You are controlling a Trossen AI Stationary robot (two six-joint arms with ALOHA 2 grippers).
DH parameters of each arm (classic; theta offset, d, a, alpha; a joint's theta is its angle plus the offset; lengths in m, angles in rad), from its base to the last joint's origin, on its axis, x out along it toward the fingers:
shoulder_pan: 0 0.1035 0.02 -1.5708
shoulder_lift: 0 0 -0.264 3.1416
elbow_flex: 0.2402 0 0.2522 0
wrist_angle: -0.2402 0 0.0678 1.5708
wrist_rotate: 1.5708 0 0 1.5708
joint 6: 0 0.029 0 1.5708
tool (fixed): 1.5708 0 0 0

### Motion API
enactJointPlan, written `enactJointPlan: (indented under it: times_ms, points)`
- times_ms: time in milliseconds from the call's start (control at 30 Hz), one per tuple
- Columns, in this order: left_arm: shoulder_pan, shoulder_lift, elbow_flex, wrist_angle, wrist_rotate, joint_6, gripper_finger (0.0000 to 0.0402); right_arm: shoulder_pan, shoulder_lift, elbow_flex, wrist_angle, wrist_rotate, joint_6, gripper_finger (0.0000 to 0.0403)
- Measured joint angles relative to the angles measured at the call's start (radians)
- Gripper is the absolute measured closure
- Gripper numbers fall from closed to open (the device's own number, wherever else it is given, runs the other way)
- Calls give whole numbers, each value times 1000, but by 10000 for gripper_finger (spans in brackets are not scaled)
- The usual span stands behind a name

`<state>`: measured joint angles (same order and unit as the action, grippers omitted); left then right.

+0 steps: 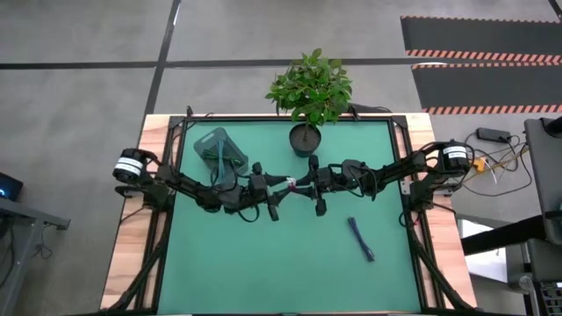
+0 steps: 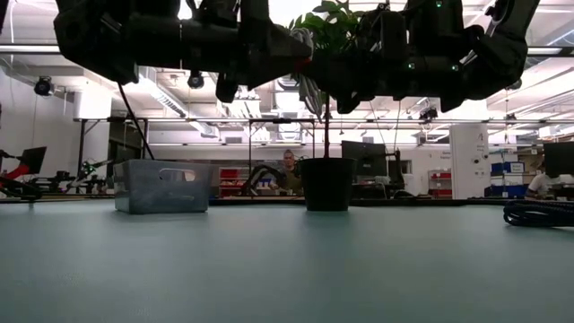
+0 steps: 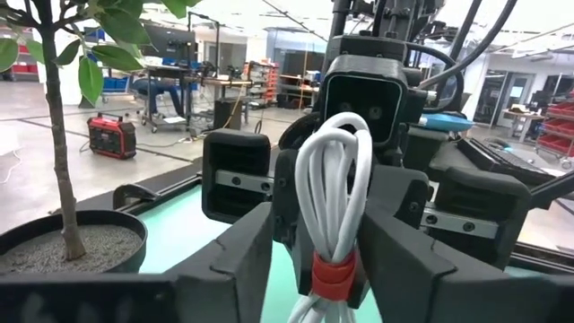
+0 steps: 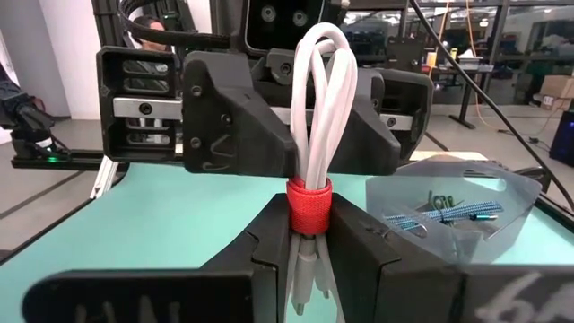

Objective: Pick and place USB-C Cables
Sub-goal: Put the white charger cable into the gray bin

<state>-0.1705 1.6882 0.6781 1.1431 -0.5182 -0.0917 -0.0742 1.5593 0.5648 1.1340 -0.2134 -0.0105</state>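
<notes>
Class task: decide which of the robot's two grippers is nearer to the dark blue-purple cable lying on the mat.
The right gripper: the dark blue-purple cable lies below it, toward its arm's side. The left gripper sits further across, nearer the basket.

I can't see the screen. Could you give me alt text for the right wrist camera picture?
The right gripper pinches one white cable near its red band, the left gripper facing it, still closing on the loops. Beside them, a grey basket holds a teal cable.

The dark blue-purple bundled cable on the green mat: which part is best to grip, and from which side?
Grip the dark blue-purple bundled cable at its middle, coming straight down from above, with the fingers across its narrow width. It lies flat and slanted on the green mat, with nothing beside it.
</notes>
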Motion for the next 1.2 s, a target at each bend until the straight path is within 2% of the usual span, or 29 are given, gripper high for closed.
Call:
enactJointPlan:
  times_ms: [267,633,900,1200]
  points:
    - [0,0,0,0,0,-2,311,0,0,0,0,5,2,343]
    - [0,0,-3,-1,0,-3,375,0,0,0,0,5,18,276]
    - [-1,0,-12,-1,-4,-3,386,0,0,0,0,4,38,240]
    - [-12,-6,-14,-6,-4,2,387,0,-47,0,-58,4,54,236]
